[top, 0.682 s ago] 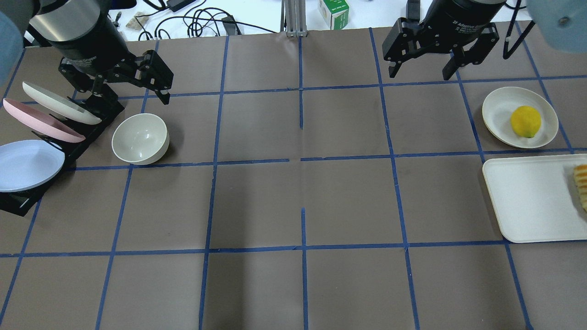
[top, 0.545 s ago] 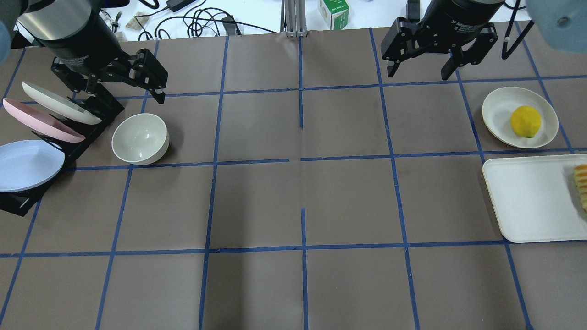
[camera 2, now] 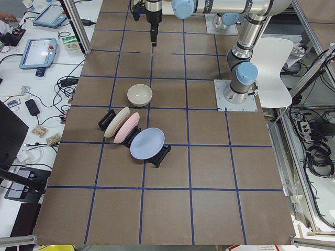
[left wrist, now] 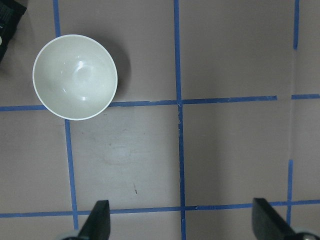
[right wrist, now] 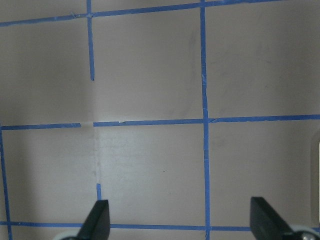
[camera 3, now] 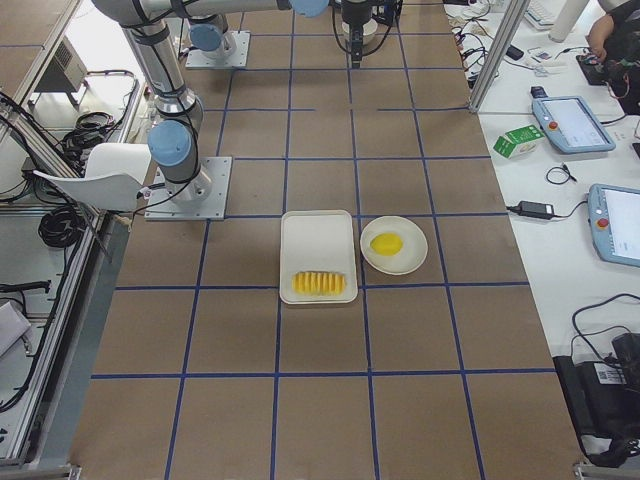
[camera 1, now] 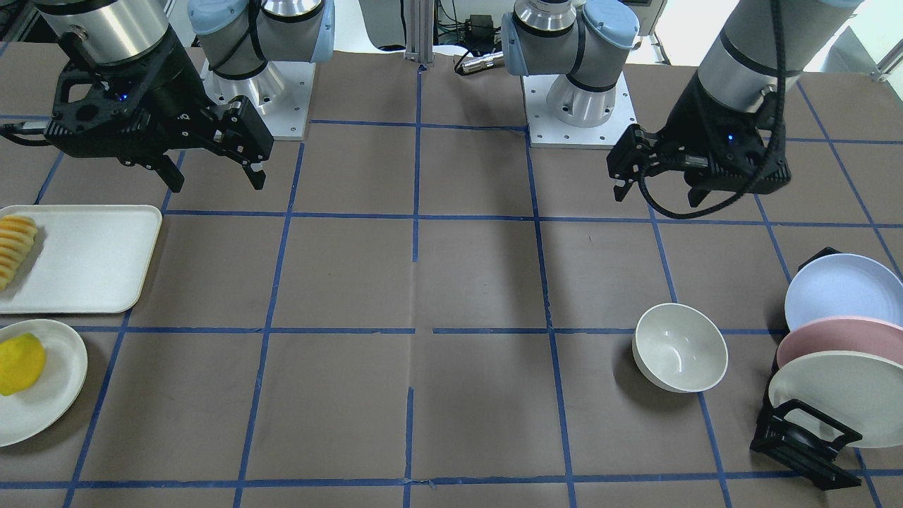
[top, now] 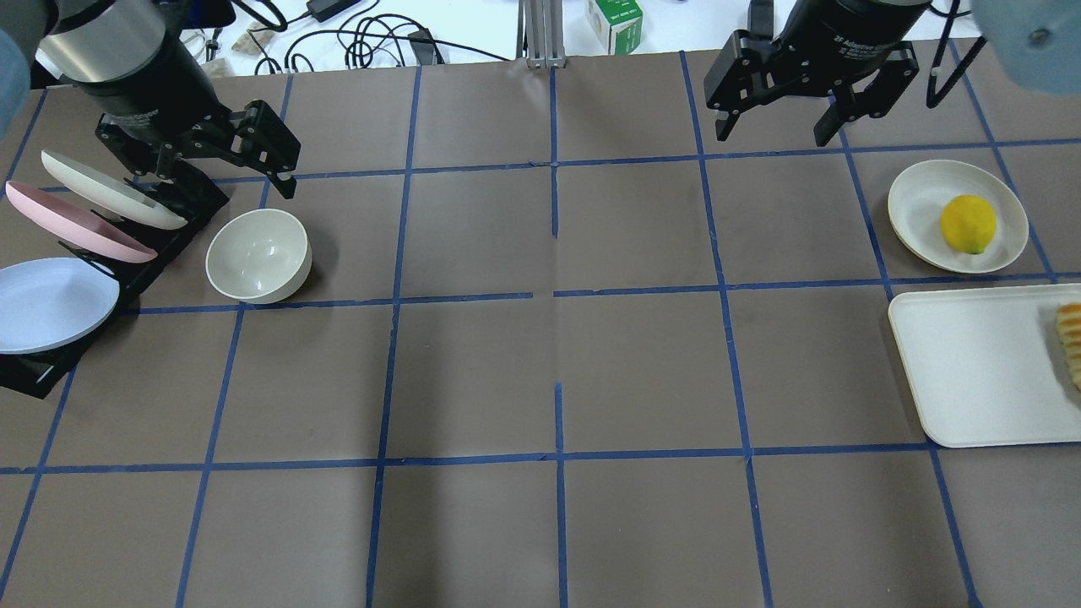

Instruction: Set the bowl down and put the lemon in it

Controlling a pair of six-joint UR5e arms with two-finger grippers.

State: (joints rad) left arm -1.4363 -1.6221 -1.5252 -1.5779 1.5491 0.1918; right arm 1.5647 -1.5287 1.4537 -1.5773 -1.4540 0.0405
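Note:
The cream-white bowl (top: 258, 255) stands upright and empty on the table at the left, beside the plate rack; it also shows in the front view (camera 1: 681, 347) and the left wrist view (left wrist: 75, 76). The yellow lemon (top: 968, 224) lies on a shallow cream plate (top: 916, 198) at the far right, seen too in the front view (camera 1: 20, 363). My left gripper (top: 215, 179) is open and empty, hovering above the table just behind the bowl. My right gripper (top: 773, 135) is open and empty, hovering well to the left of the lemon's plate.
A black rack (top: 181, 211) with cream, pink and blue plates stands at the left edge. A white tray (top: 971, 363) with a ridged golden-brown bread roll lies at the right. Cables and a green box (top: 615, 24) lie beyond the table's far edge.
My left gripper has shifted a little to the left, toward the plate rack, still open. The right gripper, bowl and lemon have hardly moved.

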